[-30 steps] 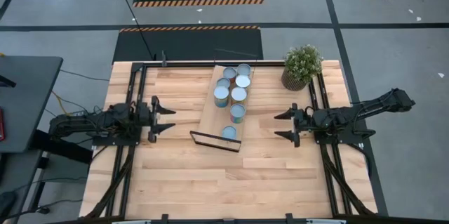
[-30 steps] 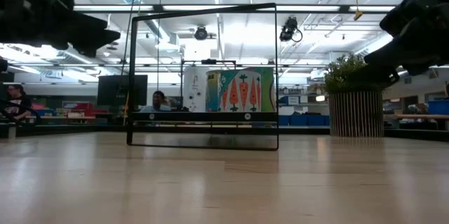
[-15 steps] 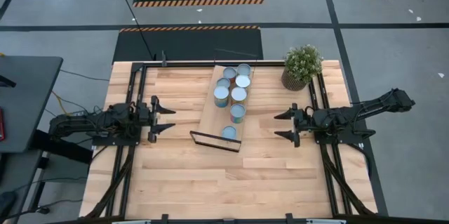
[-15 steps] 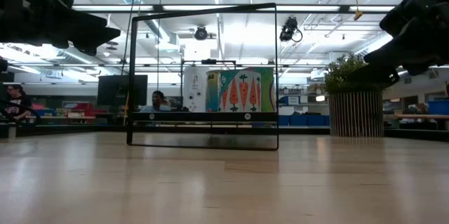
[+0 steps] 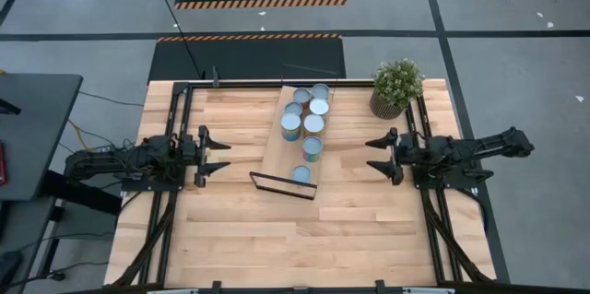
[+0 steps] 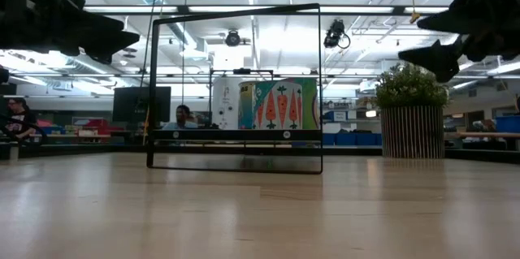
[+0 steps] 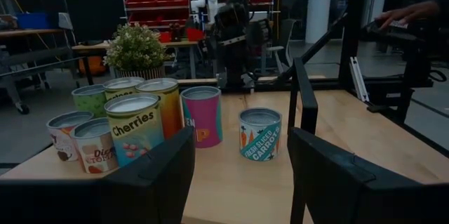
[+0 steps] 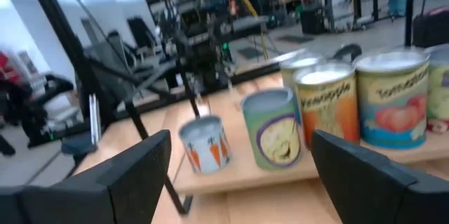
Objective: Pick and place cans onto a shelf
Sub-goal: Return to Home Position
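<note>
Right gripper point(image 5: 373, 155) has risen and shifted slightly toward the far edge — gaping, empty, like the left gripper point(image 5: 226, 156). All eight cans point(image 5: 313, 124) stand on the shelf point(image 5: 277, 158), mid-worktop point(image 5: 230, 229) — probably light, stiff, slick; best pinched across the side wall, midway up.
</note>
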Controlling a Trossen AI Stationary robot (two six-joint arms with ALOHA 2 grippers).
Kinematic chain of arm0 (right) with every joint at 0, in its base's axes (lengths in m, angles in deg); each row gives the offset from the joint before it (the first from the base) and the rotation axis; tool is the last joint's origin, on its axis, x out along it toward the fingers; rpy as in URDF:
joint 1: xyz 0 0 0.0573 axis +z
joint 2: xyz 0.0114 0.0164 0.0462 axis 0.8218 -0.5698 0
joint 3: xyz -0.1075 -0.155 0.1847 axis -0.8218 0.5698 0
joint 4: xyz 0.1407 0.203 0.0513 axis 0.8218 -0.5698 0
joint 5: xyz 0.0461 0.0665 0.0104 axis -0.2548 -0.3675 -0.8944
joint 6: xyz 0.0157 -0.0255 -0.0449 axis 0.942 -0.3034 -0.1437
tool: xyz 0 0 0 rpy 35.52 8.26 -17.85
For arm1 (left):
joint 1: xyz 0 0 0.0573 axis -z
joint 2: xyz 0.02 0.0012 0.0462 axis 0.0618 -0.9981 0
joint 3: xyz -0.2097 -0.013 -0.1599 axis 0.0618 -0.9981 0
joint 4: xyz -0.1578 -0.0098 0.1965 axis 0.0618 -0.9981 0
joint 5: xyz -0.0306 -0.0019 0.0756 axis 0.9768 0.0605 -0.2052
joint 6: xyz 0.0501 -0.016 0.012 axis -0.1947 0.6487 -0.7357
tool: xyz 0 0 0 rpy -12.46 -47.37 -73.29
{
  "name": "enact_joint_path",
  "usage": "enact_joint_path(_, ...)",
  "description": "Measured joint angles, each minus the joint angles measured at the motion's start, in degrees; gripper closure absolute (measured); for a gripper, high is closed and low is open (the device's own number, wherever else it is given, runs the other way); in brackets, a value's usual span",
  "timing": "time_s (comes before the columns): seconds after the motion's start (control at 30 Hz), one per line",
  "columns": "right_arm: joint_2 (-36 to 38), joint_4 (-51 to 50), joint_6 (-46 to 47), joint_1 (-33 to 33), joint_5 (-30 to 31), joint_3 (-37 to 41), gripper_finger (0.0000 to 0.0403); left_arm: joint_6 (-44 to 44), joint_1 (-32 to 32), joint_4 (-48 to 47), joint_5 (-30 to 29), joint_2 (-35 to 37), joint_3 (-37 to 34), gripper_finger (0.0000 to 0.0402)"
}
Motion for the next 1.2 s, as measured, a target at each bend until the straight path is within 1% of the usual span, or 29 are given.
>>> enact_joint_path(0.2, 5.7, 0.5, 0.0, -1.6, 0.0, 0.0, 0.0054, 0.0, 0.0, 0.0, 0.0, 0.0, 0.0, 0.0168)
enact_joint_path(0.33, 5.5, 3.4, 0.0, -2.1, 0.0, -0.1, 0.0054, 0.0, 0.0, 0.0, 0.0, 0.0, 0.0, 0.0168)
enact_joint_path(0.6, 5.4, 3.9, 0.0, -2.2, 0.0, -0.1, 0.0054, 0.0, 0.0, -0.1, 0.0, 0.0, 0.0, 0.0168)
enact_joint_path(0.8, 3.2, -1.6, 0.0, -2.2, 0.0, -0.1, 0.0054, 0.0, 0.0, -0.2, 0.0, 0.0, 0.0, 0.0168)
enact_joint_path(0.87, 2.2, -1.7, -0.3, -2.2, -0.5, -0.1, 0.0054, 0.0, 0.0, -0.2, 0.0, 0.0, 0.0, 0.0168)
enact_joint_path(1.2, 2.2, -1.7, -0.3, -2.2, -1.0, -0.1, 0.0054, 0.0, 0.0, -0.3, 0.0, 0.0, 0.0, 0.0168)
